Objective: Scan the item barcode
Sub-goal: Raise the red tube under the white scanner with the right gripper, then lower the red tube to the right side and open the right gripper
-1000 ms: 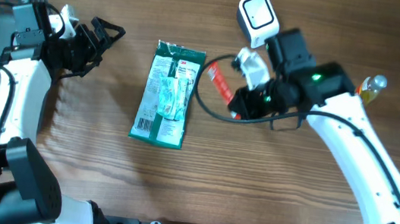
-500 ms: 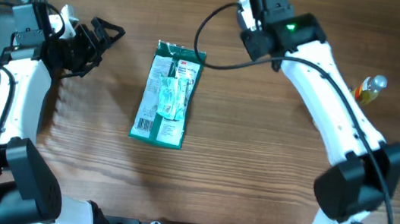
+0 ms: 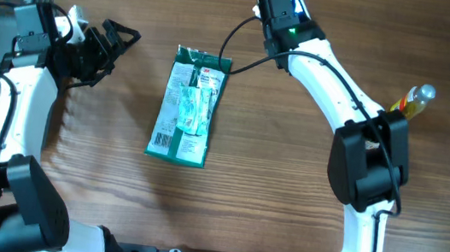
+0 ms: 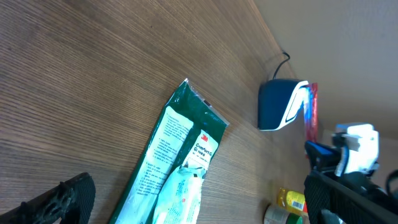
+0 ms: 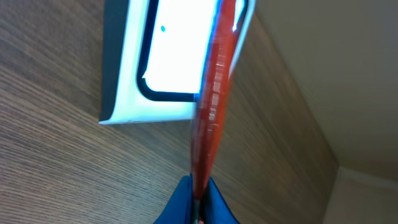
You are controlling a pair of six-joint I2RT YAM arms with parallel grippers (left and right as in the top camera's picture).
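Mid-scan: right gripper [image 5: 198, 200] pinching red stick [image 5: 211, 106], held edge-on across scanner [image 5: 177, 50] at 12 o'clock on table [image 3: 267, 200]. Left gripper [image 3: 114, 48] spread, idle near 10 o'clock. Confirmed read and set-down — not yet done.

Left arm [image 3: 16, 109] runs up the left side of the overhead view, wrist bent so the left gripper [image 3: 114, 52] points right, jaws spread wide with nothing between them. Right arm [image 3: 333, 83] is stretched way out (elbow sits out on the right), forearm angling up-left toward the far edge near centre. Right gripper [image 5: 198, 202] is pinched tight on a thin red strip [image 5: 214, 93], edge-on in its wrist cam.
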